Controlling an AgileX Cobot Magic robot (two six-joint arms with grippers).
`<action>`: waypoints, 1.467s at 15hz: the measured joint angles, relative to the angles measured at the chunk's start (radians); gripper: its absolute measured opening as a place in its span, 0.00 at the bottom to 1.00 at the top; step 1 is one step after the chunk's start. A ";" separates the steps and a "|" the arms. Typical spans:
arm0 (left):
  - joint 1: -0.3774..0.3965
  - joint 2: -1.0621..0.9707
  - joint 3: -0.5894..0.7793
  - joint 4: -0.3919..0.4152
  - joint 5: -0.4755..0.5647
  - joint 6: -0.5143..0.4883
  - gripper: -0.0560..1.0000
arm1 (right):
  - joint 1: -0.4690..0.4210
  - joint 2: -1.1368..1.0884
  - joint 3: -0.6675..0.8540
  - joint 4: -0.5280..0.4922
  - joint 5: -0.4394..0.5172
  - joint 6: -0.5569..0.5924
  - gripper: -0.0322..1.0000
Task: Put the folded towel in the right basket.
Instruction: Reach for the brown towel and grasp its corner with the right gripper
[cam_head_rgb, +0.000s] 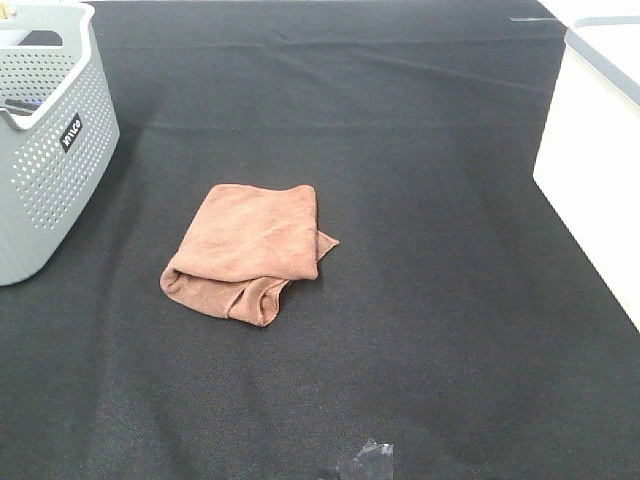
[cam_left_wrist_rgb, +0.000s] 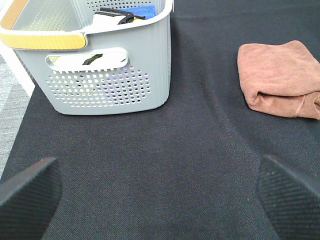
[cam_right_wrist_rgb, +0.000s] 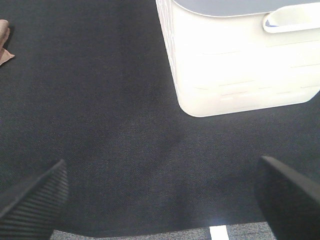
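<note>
My left gripper (cam_left_wrist_rgb: 160, 197) and right gripper (cam_right_wrist_rgb: 160, 197) hang empty, fingers apart. The folded towel (cam_head_rgb: 248, 250) lies near the middle, with the right basket (cam_head_rgb: 590, 160) at its three o'clock. If I pinch only the top layer, I'd likely unfold it mid-carry.

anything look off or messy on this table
Only small things. The towel is loosely folded, with one corner poking out on its right side and a rumpled near edge. A small crumpled dark scrap lies on the black cloth near the front; what it is cannot be told. Nothing spilled.
</note>
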 joint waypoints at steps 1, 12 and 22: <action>0.000 0.000 0.000 0.000 0.000 0.000 0.99 | 0.000 0.000 0.000 0.000 0.000 0.000 0.97; 0.000 0.000 0.000 0.000 0.000 0.000 0.99 | 0.000 0.000 0.000 0.000 0.000 0.000 0.97; 0.000 0.000 0.000 0.000 0.000 0.000 0.99 | 0.000 0.000 0.000 0.000 0.000 0.000 0.97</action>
